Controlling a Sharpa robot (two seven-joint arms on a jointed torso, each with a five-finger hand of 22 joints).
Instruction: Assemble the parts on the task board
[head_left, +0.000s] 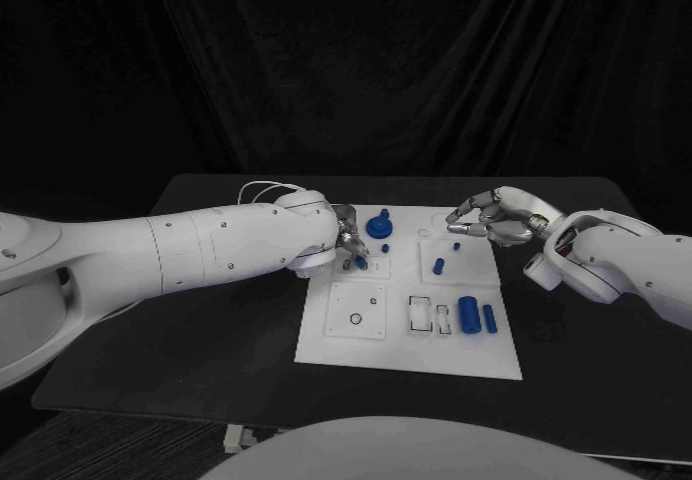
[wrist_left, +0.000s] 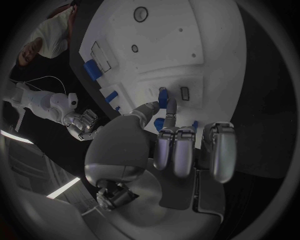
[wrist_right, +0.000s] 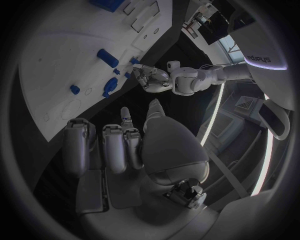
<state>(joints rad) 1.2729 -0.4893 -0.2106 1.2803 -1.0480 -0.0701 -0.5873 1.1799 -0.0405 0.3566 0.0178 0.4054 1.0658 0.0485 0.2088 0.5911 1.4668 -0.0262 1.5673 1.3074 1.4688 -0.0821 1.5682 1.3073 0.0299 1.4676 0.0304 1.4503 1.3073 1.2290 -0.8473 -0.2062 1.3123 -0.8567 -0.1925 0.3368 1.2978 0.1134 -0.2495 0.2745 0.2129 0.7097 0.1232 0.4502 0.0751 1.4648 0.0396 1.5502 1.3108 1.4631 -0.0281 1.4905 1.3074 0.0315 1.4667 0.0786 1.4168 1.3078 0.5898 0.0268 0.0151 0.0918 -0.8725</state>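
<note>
Pinching a blue part (wrist_left: 164, 96) – left hand (head_left: 343, 240) on task board (head_left: 408, 345)

In the head view, the left hand (head_left: 343, 240) at centre is mostly hidden behind its own white wrist, and the small blue part (head_left: 355, 262) at its fingertips is too small to make out. The right arm (head_left: 635, 265) is cut off by the right edge.

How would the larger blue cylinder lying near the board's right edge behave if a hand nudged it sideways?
The larger blue cylinder lies on its side on the smooth task board, so it would probably roll. It looks rigid and light; a slimmer blue piece alongside might stop it.
</note>
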